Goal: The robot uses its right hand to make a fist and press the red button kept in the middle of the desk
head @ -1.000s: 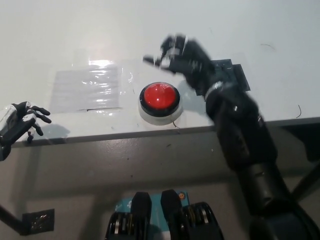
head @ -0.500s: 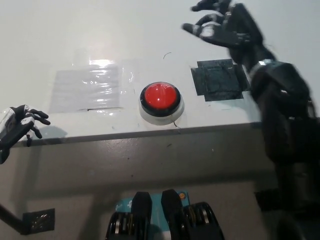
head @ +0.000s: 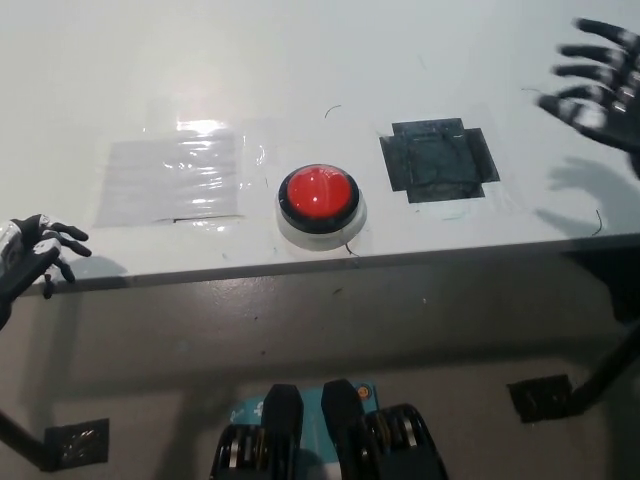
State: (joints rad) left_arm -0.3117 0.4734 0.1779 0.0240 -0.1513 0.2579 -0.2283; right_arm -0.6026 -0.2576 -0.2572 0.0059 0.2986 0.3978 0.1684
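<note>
At frame edge: right hand [head: 600, 85], cropped.

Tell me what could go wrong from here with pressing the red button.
The right hand is open with fingers spread, far right of the red button, so it might arrive unfisted and snag fingers. The button sits near the desk front edge, so an off-center press might push it off.

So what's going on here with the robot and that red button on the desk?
Nothing is touching the red button right now. It sits near the front edge of the white desk, between a clear taped patch and a dark taped patch. The black right hand is far off at the right edge, fingers spread. The left hand rests at the desk's left edge.
</note>
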